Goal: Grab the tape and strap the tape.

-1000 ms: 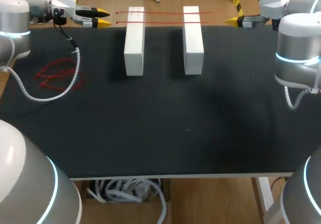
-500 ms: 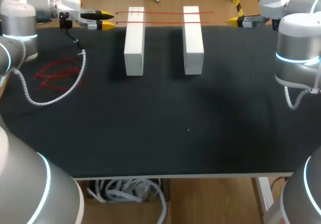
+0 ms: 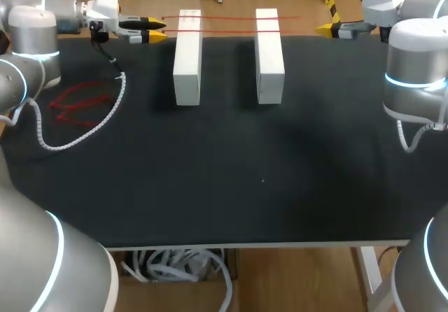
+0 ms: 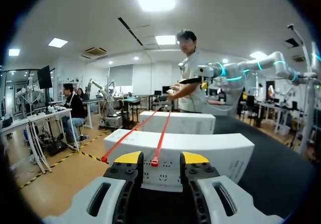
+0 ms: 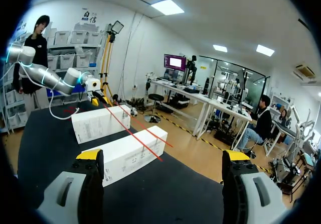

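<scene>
Two thin red straps (image 3: pixel 224 17) lie across the far ends of two white blocks (image 3: pixel 187 57) (image 3: pixel 269 54). My left gripper (image 3: pixel 158 30) hovers level at the straps' left ends, just left of the left block. In the left wrist view the end of one strap (image 4: pixel 155 161) sits between the yellow tips of my left gripper (image 4: pixel 161 158), which stand apart without pinching it. The other strap's end (image 4: pixel 104 158) lies outside the fingers. My right gripper (image 3: pixel 324 27) (image 5: pixel 163 156) hangs wide open and empty, off the right of the right block (image 5: pixel 125 153).
A loose heap of red straps (image 3: pixel 80 104) lies on the black table (image 3: pixel 266 179) at the left. My left arm's white coiled cable (image 3: pixel 84 133) droops over that heap.
My left gripper has slid right, up to the left ends of the straps, and its fingers have narrowed a little. The right arm has not moved.
</scene>
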{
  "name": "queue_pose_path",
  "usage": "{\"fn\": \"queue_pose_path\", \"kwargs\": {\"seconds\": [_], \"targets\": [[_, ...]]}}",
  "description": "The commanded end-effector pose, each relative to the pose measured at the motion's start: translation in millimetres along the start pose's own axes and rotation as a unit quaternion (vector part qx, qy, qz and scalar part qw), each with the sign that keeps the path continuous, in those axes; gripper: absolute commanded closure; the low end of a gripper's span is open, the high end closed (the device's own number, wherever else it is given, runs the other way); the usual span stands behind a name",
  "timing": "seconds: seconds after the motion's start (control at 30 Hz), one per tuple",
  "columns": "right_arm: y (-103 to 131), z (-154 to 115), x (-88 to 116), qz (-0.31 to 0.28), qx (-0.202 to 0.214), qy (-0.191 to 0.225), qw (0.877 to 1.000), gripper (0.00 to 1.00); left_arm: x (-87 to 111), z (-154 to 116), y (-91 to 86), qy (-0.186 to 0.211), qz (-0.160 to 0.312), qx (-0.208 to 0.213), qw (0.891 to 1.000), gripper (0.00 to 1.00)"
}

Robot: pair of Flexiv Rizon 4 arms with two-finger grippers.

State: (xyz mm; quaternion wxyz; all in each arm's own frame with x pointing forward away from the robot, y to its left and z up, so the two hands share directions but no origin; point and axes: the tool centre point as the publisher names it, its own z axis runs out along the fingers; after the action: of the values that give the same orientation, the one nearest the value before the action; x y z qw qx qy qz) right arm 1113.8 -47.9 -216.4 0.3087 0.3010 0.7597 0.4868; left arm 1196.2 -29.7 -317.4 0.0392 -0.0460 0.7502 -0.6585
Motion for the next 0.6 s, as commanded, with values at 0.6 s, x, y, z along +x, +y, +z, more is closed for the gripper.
{"fn": "queue_pose_path", "kwargs": {"seconds": [0.6], "targets": [[-0.7, -0.4, -0.3, 0.0, -0.001, 0.001, 1.0, 0.0, -9.9, 3.6, 7.4, 0.143, 0.008, 0.007, 0.99, 0.69]]}}
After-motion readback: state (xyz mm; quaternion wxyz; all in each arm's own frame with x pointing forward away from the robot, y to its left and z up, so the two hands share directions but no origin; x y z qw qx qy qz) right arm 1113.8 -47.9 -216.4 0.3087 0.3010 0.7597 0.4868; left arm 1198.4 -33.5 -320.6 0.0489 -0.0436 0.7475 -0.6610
